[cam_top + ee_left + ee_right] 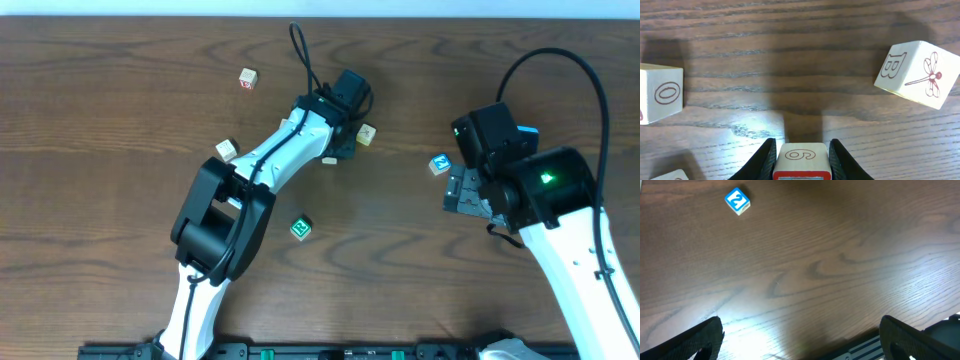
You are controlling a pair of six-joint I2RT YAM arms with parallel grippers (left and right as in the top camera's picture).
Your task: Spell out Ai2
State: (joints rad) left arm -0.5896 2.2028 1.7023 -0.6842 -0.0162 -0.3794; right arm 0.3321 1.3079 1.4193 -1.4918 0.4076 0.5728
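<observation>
Left wrist alone: block (801, 160) between fingers (761, 163).

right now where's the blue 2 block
Overhead, the blue 2 block lies right of centre, just left of the right arm; in the right wrist view it sits top left, ahead of the open fingers.

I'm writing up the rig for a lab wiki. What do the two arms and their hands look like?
The left arm and right arm are white shells with bulky black joints, each with a looping black cable. Green lights glow on the right arm. The left hand and right hand have black, tapered fingers.
</observation>
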